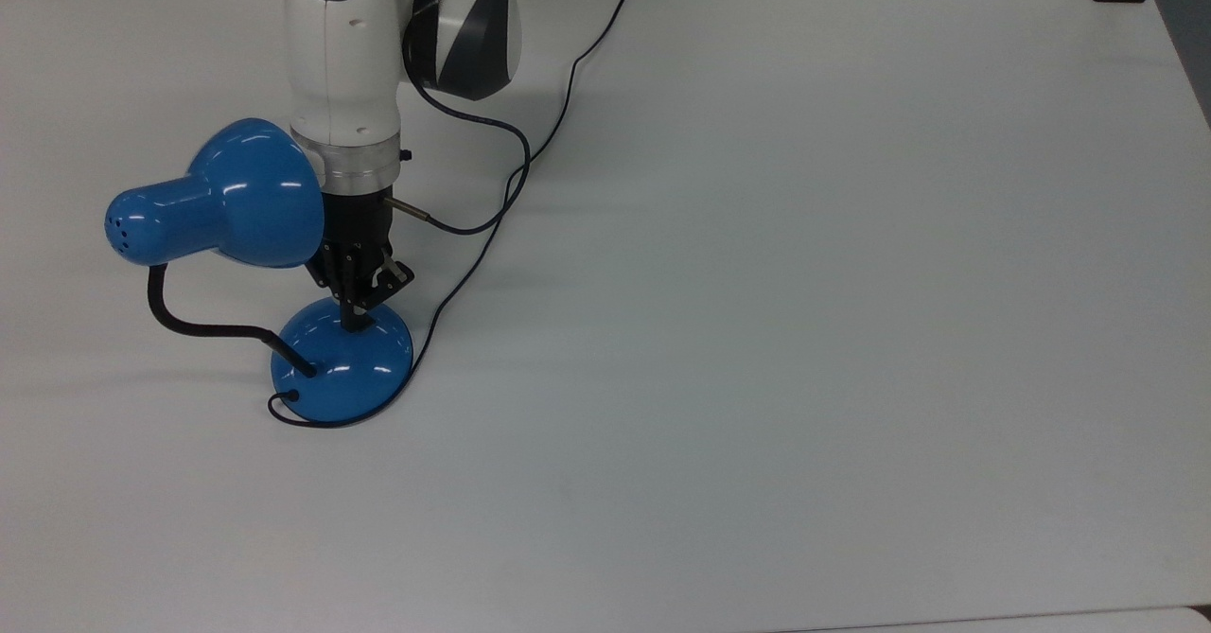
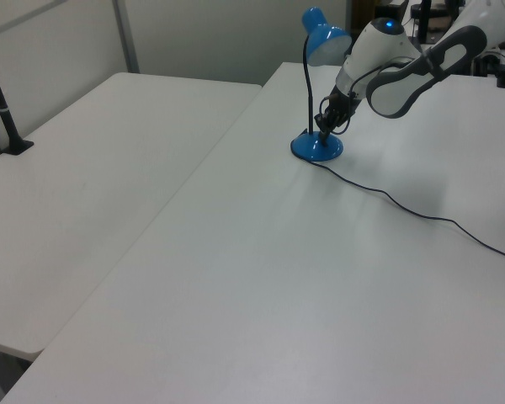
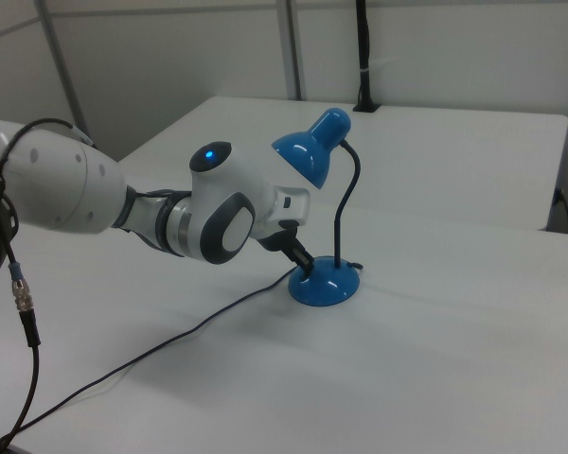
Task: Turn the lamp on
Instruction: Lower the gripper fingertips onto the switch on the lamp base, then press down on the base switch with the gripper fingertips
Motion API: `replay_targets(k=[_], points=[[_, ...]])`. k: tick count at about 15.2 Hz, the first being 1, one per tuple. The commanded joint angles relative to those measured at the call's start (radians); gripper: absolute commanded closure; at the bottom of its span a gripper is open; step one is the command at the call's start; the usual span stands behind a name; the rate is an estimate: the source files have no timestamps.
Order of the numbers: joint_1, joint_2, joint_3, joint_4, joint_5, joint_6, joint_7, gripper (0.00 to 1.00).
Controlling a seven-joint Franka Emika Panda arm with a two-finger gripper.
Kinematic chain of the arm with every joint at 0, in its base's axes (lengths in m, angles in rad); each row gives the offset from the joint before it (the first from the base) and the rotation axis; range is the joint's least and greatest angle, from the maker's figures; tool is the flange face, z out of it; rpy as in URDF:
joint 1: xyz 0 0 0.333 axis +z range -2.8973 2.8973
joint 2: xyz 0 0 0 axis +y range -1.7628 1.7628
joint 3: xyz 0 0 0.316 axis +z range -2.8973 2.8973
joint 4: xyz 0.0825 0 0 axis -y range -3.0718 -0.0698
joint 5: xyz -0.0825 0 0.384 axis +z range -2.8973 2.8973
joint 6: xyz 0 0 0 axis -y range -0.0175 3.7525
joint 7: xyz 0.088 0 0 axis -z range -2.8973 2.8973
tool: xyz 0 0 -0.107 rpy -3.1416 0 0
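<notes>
The gripper [image 1: 355,316], its fingers pressed together into one narrow tip and holding nothing, points down onto the top of the round base [image 1: 342,361] of the lamp [image 1: 219,200], about where a small dark switch would sit; contact looks likely but I cannot confirm it. In the top view the base stands at the left of the white desk [image 1: 757,330], the black gooseneck [image 1: 189,323] bending up to the shade just beside the arm's wrist. The bulb does not look lit, so the press seems unfinished. Risks, as I judge them: the tip sliding off the glossy dome, or a sideways push shifting the light base or snagging the cord [image 1: 492,226]. Count: one lamp, one cord, one arm.
</notes>
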Motion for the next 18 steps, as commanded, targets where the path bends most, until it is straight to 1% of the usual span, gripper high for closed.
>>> replay_targets(k=[1,6,9,15,18], points=[[0.010,0.036,-0.020,0.022,-0.032,0.041,0.033,1.00],[0.010,0.027,-0.020,0.020,-0.032,0.041,0.033,1.00],[0.008,-0.004,-0.020,0.019,-0.026,0.036,0.053,1.00],[0.010,-0.012,-0.020,0.008,-0.033,0.027,0.047,1.00],[0.013,-0.013,-0.019,0.010,-0.033,-0.027,0.044,1.00]])
